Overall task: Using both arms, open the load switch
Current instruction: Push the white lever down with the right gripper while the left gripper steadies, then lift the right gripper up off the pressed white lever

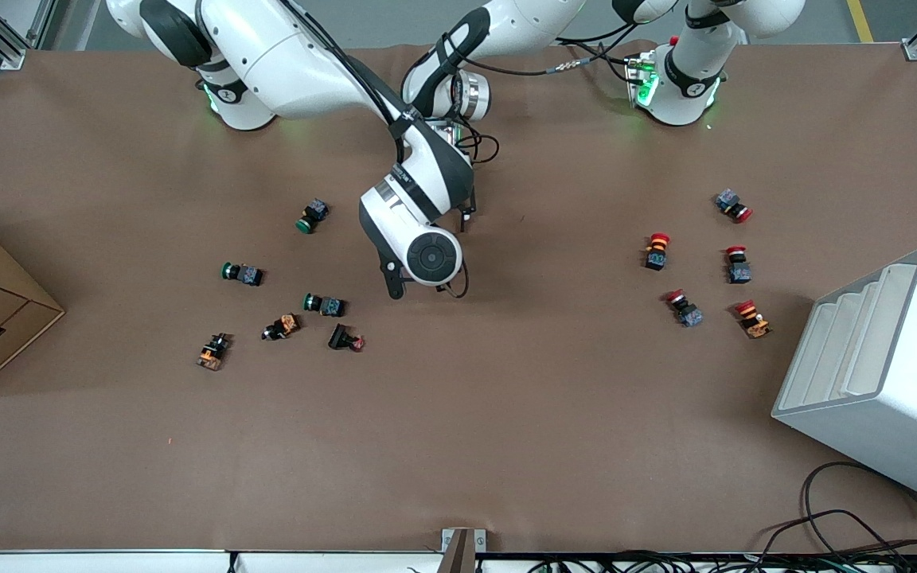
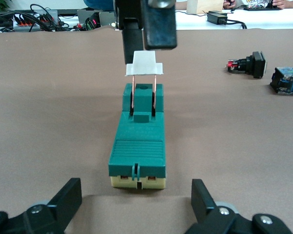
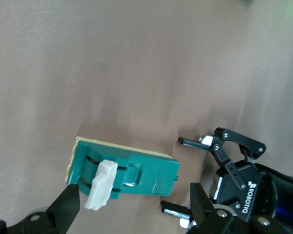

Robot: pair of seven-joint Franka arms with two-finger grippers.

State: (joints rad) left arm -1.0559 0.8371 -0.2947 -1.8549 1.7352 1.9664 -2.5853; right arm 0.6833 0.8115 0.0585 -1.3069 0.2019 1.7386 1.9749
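Load switch (image 2: 137,146) lay flat on the brown table (image 1: 506,414) near its middle, white lever (image 2: 144,66) raised. Right gripper (image 3: 135,195) hung over the lever, fingers spread; left gripper (image 2: 136,187) sat wide apart at the switch's cream end.

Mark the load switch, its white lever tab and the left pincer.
load switch (image 2: 137,146): left wrist view, green top of the body.
white lever tab (image 2: 144,64): left wrist view, middle of the tab.
left pincer (image 2: 136,195): left wrist view, midway between its open fingertips.
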